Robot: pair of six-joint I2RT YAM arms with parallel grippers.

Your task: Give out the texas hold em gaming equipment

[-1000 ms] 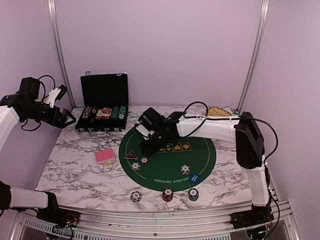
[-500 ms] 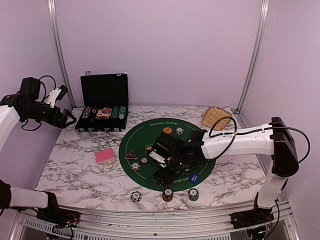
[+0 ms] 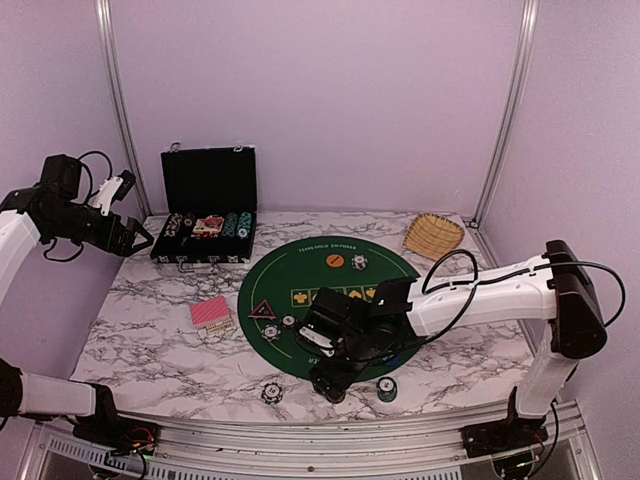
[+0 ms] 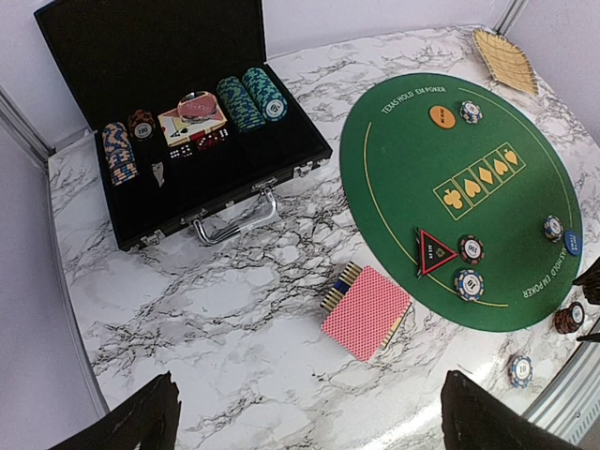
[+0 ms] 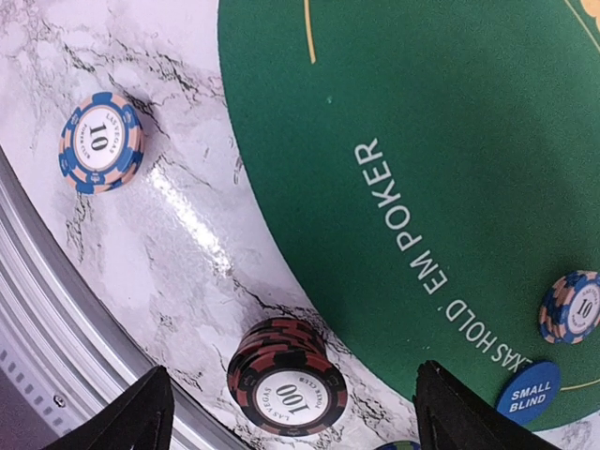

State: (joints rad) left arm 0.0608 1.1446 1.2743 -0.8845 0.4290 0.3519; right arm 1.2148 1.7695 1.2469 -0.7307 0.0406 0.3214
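Observation:
My right gripper [image 3: 331, 384] [image 5: 291, 424] is open and empty, low over the near table edge, its fingers either side of a red-black chip stack [image 5: 287, 377] marked 100. A blue chip [image 5: 100, 142] [image 3: 271, 392] lies to its left and a teal stack [image 3: 386, 388] to its right. The blue small-blind button [image 5: 528, 393] and a chip [image 5: 570, 306] sit on the green mat [image 3: 340, 290]. The red-backed cards [image 4: 366, 311] [image 3: 211, 312] lie left of the mat. The triangle marker [image 4: 433, 251], two chips [image 4: 470, 266] and the orange button [image 4: 442, 115] are on the mat. My left gripper [image 4: 309, 433] [image 3: 135, 240] is open and empty, held high at the far left.
The open black chip case [image 3: 205, 225] [image 4: 187, 122] with several chip rows stands at the back left. A wicker basket [image 3: 433, 233] [image 4: 506, 58] sits at the back right. The metal table rail [image 5: 56, 328] runs just in front of the red stack.
My right arm has swept from over the mat to the near edge, ending over the red chip stack. The left arm has not moved.

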